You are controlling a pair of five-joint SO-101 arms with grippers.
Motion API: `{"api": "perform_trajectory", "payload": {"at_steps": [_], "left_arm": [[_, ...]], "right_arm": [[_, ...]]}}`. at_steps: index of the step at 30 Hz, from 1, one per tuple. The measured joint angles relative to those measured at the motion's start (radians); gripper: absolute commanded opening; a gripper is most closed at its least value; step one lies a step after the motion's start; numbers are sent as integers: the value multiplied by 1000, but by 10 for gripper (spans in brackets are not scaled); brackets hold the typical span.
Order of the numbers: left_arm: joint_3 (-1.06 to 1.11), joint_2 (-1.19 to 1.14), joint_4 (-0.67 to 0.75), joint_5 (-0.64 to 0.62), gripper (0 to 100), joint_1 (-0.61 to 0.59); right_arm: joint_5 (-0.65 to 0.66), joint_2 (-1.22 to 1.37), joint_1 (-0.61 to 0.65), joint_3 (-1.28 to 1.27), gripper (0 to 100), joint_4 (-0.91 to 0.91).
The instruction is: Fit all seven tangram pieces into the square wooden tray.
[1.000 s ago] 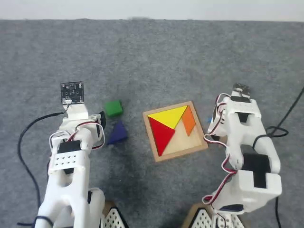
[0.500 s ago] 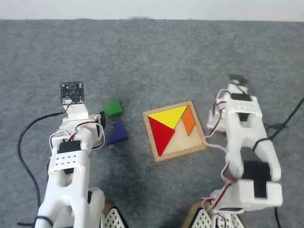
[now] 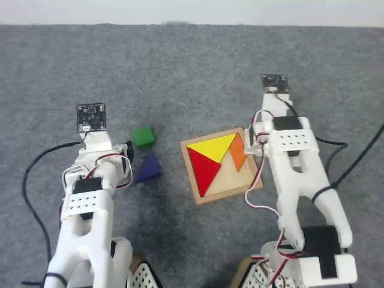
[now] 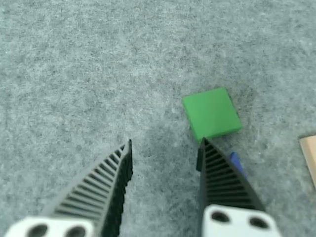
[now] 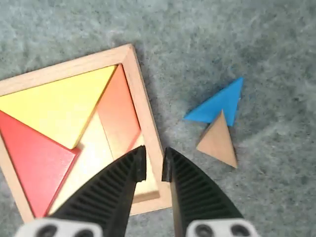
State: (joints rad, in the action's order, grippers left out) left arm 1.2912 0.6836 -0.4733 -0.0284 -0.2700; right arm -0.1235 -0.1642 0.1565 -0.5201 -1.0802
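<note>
Grey carpeted tabletop (image 3: 180, 72), pale wall strip along its far edge, two white SO-101 arms at its near edge. Item one: square wooden tray (image 3: 229, 194), lying turned at a slant between the two arms. Contents of the tray: large yellow triangle (image 3: 211, 147) along the far rim; large red triangle (image 3: 203, 169) along the rim that faces the left arm, one edge against the yellow; orange parallelogram (image 3: 238, 153) along the rim that faces the right arm. The remaining floor of the tray shows bare wood. Pieces outside the tray, left-arm side: green square (image 3: 143, 136), flat on the carpet and near the tray's far corner; dark blue triangle (image 3: 148, 168), just beside the green square and level with the tray's middle. Pieces outside the tray, right-arm side: light blue triangle (image 5: 217, 104) and tan triangle (image 5: 217, 141), both near the rim that borders the orange parallelogram, the tan one's tip against the blue one's edge. Left gripper (image 4: 166, 145): above the carpet on the side of the green square away from the tray, jaws about half open, nothing between them. Right gripper (image 5: 154, 150): above the tray's rim on the orange parallelogram's side, jaws drawn to a narrow slit, gripping nothing.
</note>
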Motion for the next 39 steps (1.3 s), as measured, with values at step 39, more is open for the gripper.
{"api": "perform_trajectory", "payload": {"at_steps": [39], "left_arm": [[23,0,31,0,206,20]], "right_arm": [[259,249,-80,0,122,74]]}}
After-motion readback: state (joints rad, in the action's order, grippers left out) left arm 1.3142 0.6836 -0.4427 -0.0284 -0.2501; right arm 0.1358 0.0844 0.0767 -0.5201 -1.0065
